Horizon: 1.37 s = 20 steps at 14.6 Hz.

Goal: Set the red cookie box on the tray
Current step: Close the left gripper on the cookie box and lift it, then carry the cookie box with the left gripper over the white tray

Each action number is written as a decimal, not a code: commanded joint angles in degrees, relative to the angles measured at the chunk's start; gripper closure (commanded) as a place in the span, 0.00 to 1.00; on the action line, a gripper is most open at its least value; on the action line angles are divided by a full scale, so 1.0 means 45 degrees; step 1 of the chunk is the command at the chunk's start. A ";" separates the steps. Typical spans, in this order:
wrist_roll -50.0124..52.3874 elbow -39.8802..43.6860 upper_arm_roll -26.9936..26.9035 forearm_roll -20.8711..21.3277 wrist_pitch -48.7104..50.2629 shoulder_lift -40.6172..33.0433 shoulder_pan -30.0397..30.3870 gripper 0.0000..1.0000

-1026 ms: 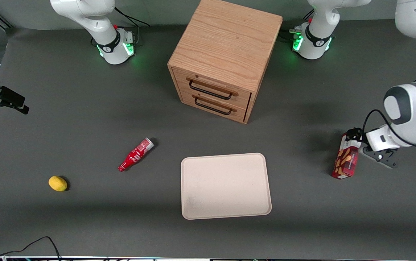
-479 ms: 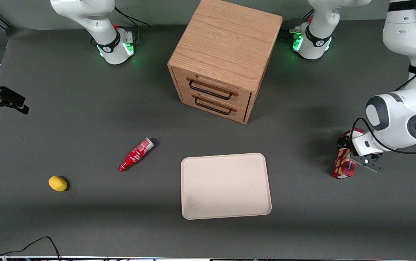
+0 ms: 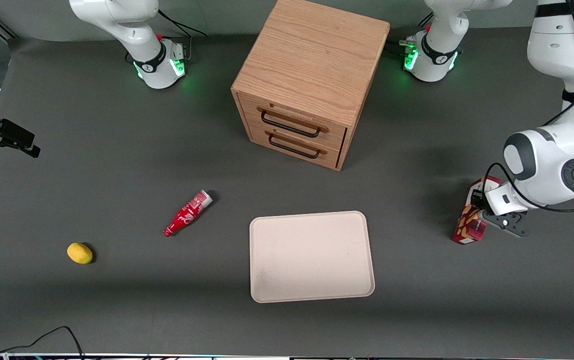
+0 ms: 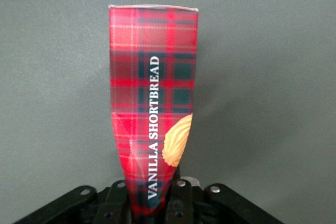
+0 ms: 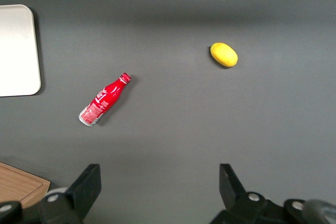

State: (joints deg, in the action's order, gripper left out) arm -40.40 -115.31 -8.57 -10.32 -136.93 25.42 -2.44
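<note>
The gripper is clamped on the red cookie box near the working arm's end of the table, well apart from the tray. The tray is set toward the table's front edge, nearer the camera than the drawer cabinet. A bottle and a lemon are laid toward the parked arm's end.

Colours and patterns. The red cookie box carries a red plaid crossed with dark green bands, white lettering reading "VANILLA SHORTBREAD", tan cookie pictures and a white end panel; the black gripper, toward the working arm's end of the table, clamps it. The tray, near the table's front edge, is plain pale beige. The table is uniform dark grey. The cabinet shows light wood grain with black handles. The bottle is red with white script; the lemon is yellow.
</note>
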 commanded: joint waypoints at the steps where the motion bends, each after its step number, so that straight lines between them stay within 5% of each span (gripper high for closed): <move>1: -0.0143 0.0466 -0.0030 -0.0206 0.0717 -0.0258 -0.0044 1.00; 6: 0.0363 0.3646 -0.0166 -0.0187 0.5556 -0.1019 -0.0024 1.00; 13: 0.5824 1.0111 0.0786 0.0243 1.2921 -0.1294 -0.0103 1.00; 17: 1.0256 1.0879 0.3186 0.0339 1.3164 -0.1197 -0.0141 1.00; 20: 1.3071 1.0666 0.5355 0.1490 1.1569 -0.0769 -0.0141 1.00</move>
State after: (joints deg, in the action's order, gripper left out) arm 10.45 -68.96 10.73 -6.60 -81.10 19.27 -3.12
